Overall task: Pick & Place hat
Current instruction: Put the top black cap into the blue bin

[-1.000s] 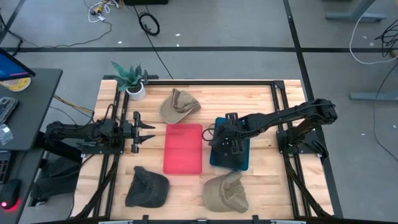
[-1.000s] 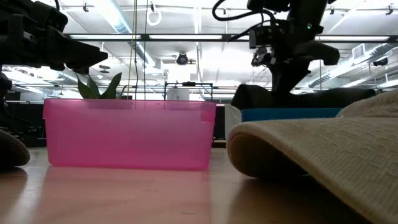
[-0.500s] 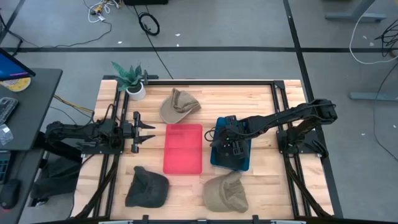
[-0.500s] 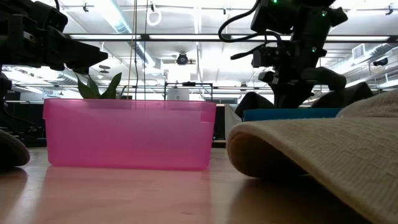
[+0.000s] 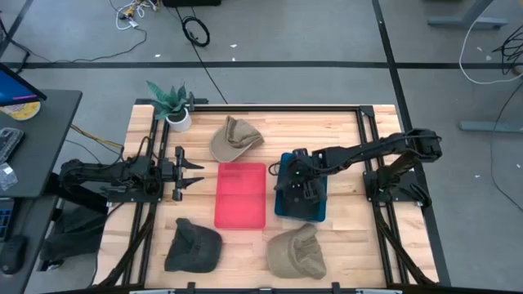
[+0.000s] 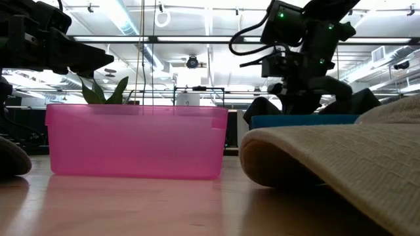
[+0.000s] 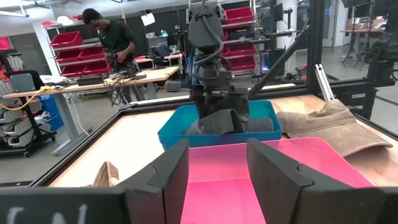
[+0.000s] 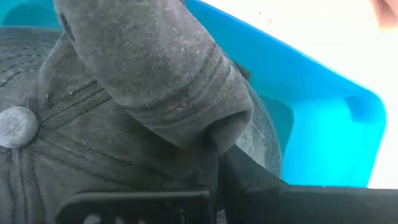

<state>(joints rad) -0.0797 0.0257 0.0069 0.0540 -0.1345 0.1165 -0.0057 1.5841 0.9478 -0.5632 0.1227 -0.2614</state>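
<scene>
A dark grey hat (image 8: pixel 74 155) lies in the blue bin (image 5: pixel 317 211), right of the pink bin (image 5: pixel 241 194). My right gripper (image 5: pixel 299 178) reaches down into the blue bin and is shut on this hat; the left wrist view shows the hat (image 7: pixel 231 122) bunched under the right gripper (image 7: pixel 211 93). My left gripper (image 5: pixel 198 173) waits open and level, left of the pink bin, touching nothing. Three other hats lie on the table: a tan hat (image 5: pixel 235 137) at the far side, a tan hat (image 5: pixel 297 251) and a dark hat (image 5: pixel 194 245) near the front edge. My right gripper pinches a folded, curled part of the dark grey hat (image 8: pixel 205 134) between its two fingers (image 8: pixel 249 180), coming from above and pointing down. The hat's crown, with its top button (image 8: pixel 17 126), lies below the fingers inside the blue bin (image 8: pixel 311 118).
A potted plant (image 5: pixel 172 104) stands at the table's far left corner. Black frame rails run along the table's left and right sides. Bare wood shows between the bins and the far edge. A person stands at a bench (image 7: pixel 115 40) in the room beyond.
My right gripper has come down into the blue bin and shifted slightly toward the table's left, staying shut on the dark grey hat. The hat has gone down with it and now rests in the bin.
</scene>
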